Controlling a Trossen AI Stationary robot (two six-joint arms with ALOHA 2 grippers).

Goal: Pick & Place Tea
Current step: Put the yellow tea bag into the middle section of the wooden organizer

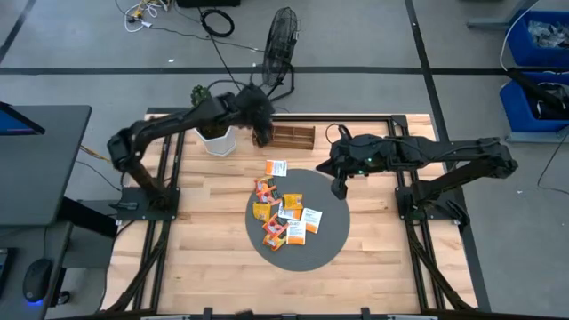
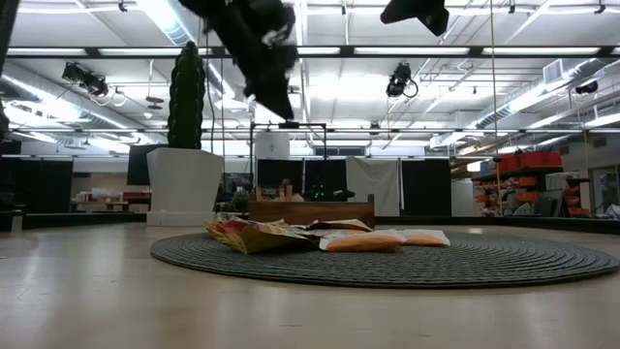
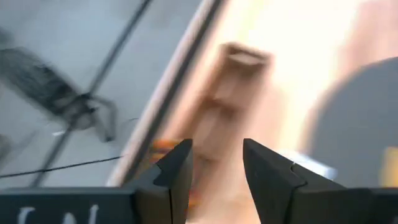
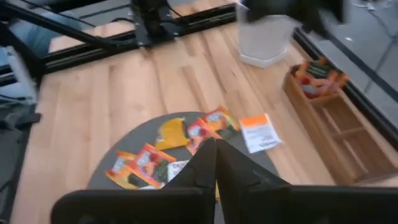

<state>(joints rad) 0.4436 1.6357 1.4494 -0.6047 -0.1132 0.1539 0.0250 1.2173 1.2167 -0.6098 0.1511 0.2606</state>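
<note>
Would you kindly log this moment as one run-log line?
left gripper: open, empty, above wooden tray | right gripper: shut, empty, over grey disc edge | tea sachets: most on disc, some in tray

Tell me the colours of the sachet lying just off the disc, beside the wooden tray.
The sachet is white with an orange band at one end, clearest in the right wrist view.

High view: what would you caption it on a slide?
Left claw over the wooden tray; right claw, shut, over the edge of the grey disc, beside the tea sachets.
</note>
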